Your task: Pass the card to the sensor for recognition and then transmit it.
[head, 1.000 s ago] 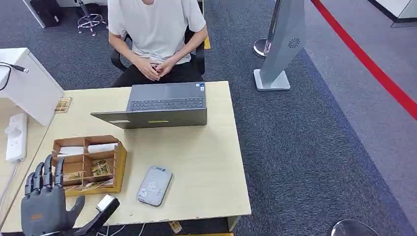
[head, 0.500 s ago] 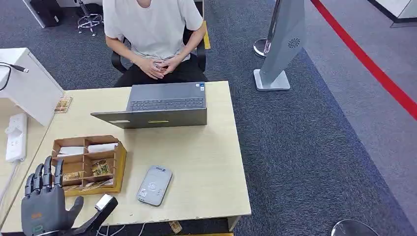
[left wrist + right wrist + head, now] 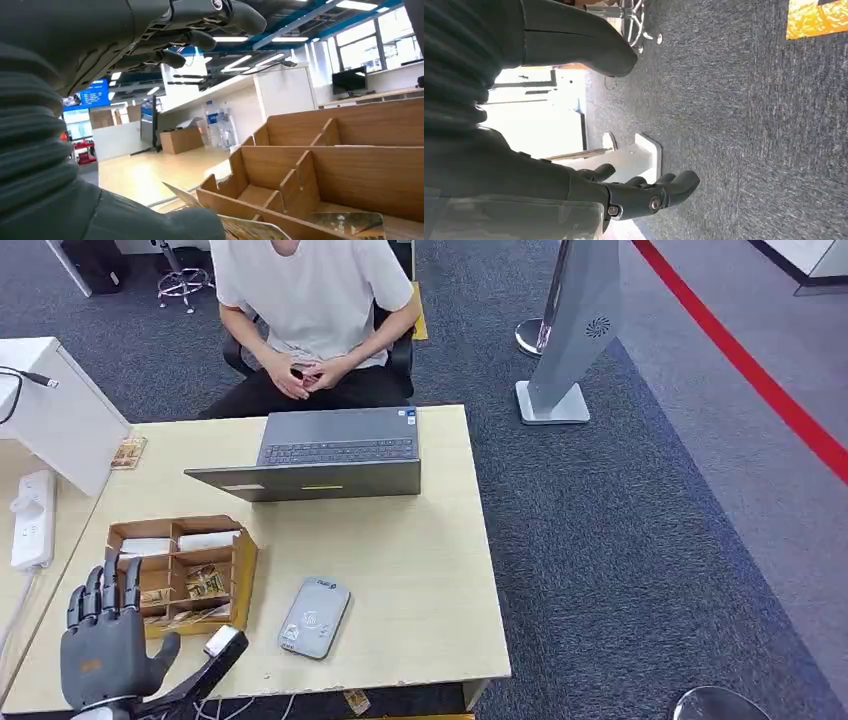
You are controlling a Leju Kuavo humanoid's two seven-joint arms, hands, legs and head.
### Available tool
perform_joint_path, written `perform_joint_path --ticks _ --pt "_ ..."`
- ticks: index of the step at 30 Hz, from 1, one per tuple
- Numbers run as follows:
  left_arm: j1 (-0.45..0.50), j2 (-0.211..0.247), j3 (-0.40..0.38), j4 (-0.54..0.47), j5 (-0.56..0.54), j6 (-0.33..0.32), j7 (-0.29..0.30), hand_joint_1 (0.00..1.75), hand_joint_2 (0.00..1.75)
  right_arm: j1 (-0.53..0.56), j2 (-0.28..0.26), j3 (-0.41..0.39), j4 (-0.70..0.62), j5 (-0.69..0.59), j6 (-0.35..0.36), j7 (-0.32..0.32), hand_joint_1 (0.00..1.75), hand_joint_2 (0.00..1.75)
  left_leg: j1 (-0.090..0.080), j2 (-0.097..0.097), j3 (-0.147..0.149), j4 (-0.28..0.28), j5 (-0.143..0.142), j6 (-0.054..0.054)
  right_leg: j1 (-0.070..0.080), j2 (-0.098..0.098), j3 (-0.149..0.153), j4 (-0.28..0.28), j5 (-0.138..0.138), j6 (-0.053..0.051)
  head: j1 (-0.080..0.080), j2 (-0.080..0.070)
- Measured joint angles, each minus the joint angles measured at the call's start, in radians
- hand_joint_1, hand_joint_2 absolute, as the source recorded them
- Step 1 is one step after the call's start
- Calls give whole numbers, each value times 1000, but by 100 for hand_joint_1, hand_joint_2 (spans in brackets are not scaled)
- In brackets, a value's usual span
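A wooden organiser box stands on the table's near left and holds gold-patterned cards in its front compartments. To its right lies the grey card sensor, flat on the table. My left hand hovers at the box's near-left corner, fingers spread and upright, thumb stretched toward the sensor, holding nothing. In the left wrist view the left hand reaches over the box, with a card lying in a compartment. My right hand hangs over the carpet, fingers loosely curved, empty.
An open grey laptop sits at the far side of the table, with a seated person behind it. A white power strip and a white box stand at the left. A grey kiosk stand rises on the carpet to the right.
My left hand has moved forward and slightly right, closer to the box's near corner. The person has shifted in the chair and moved their hands.
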Motion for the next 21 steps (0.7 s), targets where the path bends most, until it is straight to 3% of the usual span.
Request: perform_joint_path --ticks 21 --pt "-45 -23 0 105 1 0 16 0 175 0 -2 3 0 17 2 3 0 175 0 0 0 0 0 0 0 0 0 0 0 0 0 0"
